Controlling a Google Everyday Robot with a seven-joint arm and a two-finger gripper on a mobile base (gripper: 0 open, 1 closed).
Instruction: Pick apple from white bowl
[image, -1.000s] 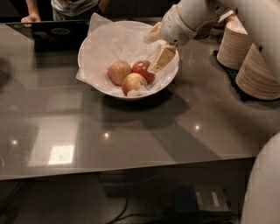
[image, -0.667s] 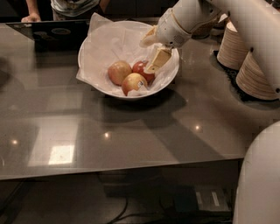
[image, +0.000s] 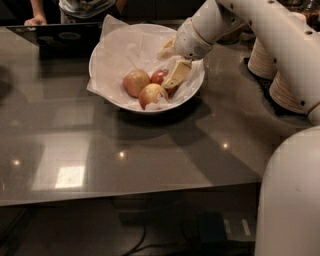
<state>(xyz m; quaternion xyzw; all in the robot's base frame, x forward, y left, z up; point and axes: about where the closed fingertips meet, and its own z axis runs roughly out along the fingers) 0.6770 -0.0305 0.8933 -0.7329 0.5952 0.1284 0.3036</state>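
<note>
Since a second ago the tool (image: 170, 63) has slid a little down and to the left, deeper into the white bowl (image: 193, 88) and closer to the fruit, while the three apples lie where they were. It hangs over the bowl's right half at the end of the white arm (image: 260, 30), which reaches in from the upper right. Its two tan fingers stand apart with nothing between them, so it is open: the lower finger (image: 176, 75) slants down and to the left, its tip in front of the right edge of the apple (image: 159, 76); the upper one (image: 165, 50) shows just beside the wrist. That apple, the deep-red one, sits in the bottom of the bowl at the back of the cluster, partly hidden by the finger. It is round, so it has no clear long axis (its stem end cannot be made out either). A pale yellowish-pink apple (image: 135, 83) lies just to its left and a red-yellow apple (image: 152, 95) in front, all three close together on the crinkled white paper (image: 127, 50) that lines the bowl, one corner of which sticks up at the far rim. The bowl rests on a grey, glossy surface (image: 100, 150). Stacks of tan paper bowls (image: 262, 60) stand to the right, well apart from it, behind the arm.
</note>
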